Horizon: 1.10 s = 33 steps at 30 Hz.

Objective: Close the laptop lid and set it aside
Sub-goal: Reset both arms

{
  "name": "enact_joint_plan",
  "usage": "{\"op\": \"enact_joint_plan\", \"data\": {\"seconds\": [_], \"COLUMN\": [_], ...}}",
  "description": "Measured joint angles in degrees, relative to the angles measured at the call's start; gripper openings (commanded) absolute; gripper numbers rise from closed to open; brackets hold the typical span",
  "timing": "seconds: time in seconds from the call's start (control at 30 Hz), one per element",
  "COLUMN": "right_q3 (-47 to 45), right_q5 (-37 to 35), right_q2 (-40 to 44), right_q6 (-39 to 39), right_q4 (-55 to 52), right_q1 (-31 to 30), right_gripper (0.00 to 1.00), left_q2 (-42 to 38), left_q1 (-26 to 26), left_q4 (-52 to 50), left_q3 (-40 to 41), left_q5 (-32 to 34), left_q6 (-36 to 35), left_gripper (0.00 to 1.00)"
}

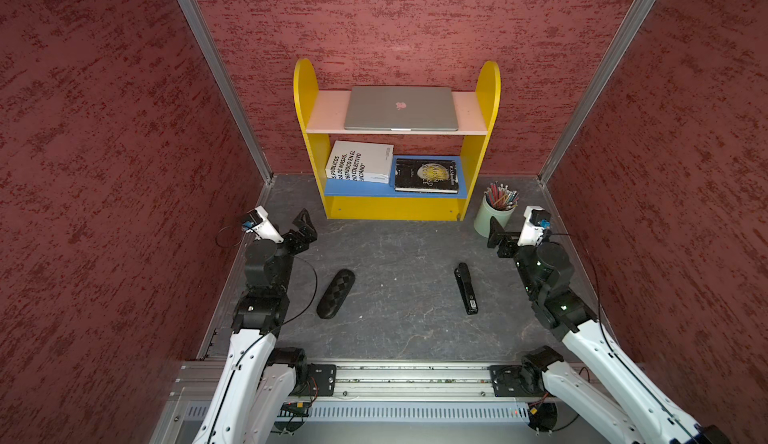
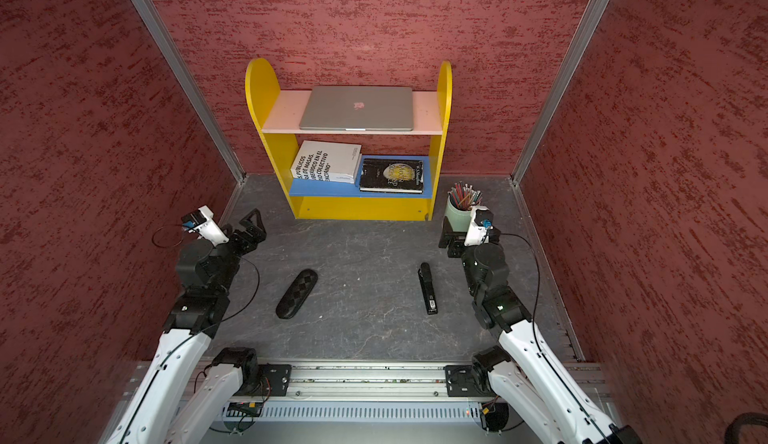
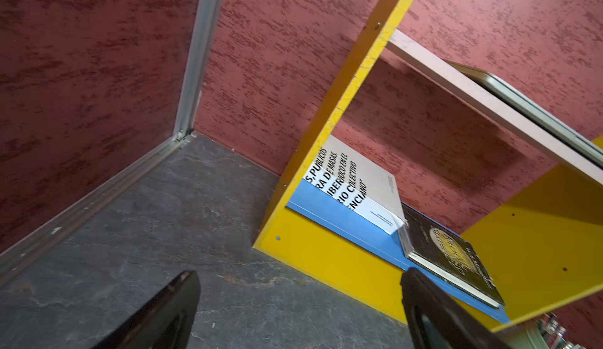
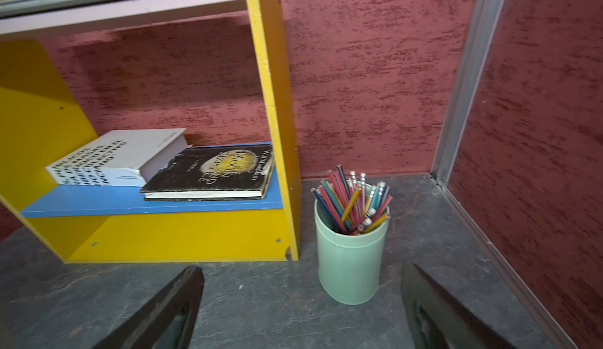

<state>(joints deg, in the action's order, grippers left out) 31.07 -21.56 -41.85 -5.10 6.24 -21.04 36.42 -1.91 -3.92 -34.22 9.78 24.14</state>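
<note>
- so the laptop (image 1: 401,108) is sitting flat on the pink top board (image 1: 328,109) of the yellow shelf (image 1: 302,101), upper middle of the frame in both top views, and the laptop lid (image 2: 357,105) is lying fully down with the logo facing up
- I'm reading that as closed and set aside, so nothing seems to be remaining beyond the arms backing off
- left tool (image 3: 298,282) is hanging spread wide with nothing between its jaws, at the left edge of the worktop (image 1: 395,255)
- right tool (image 4: 301,275) is gaping just as empty at the right edge, near the green pencil cup (image 4: 350,259)
- the worktop is looking like dark grey slate, carrying a black oval case (image 1: 336,293) and a black stapler (image 1: 466,288) in the lower centre
- a white book (image 1: 361,163) and a black book (image 1: 426,176) are lying on the blue lower board (image 1: 357,188)
- red textured walls (image 1: 104,130) are boxing it all in on three sides, with metal strips running up the corners
</note>
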Motion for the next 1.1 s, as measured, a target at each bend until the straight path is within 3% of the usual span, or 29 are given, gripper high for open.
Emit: {"op": "enact_joint_plan", "data": {"seconds": [0.23, 0.53, 0.93, 1.1], "right_q3": [-8.9, -16.2, -17.7, -15.5], "right_q5": [-10.4, -17.1, -17.2, -13.4], "right_q2": [-3.2, -13.3, -27.5, -31.6], "right_q6": [-0.5, -2.5, -2.4, 0.0], "right_q4": [10.9, 23.3, 34.0, 36.4], "right_q1": [0.2, 5.4, 9.0, 9.3], "right_gripper": [0.98, 0.98, 0.98, 0.98], "left_q2": [-2.9, 5.3, 26.0, 27.8], "left_q1": [-0.4, -1.9, -1.7, -0.6], "left_q4": [8.5, 21.5, 37.1, 38.0], "left_q3": [11.0, 21.1, 21.8, 21.6], "left_q5": [9.8, 15.8, 17.4, 15.6], "left_q6": [-1.3, -8.4, -17.0, -18.1], "left_gripper": [1.0, 1.0, 1.0, 1.0]}}
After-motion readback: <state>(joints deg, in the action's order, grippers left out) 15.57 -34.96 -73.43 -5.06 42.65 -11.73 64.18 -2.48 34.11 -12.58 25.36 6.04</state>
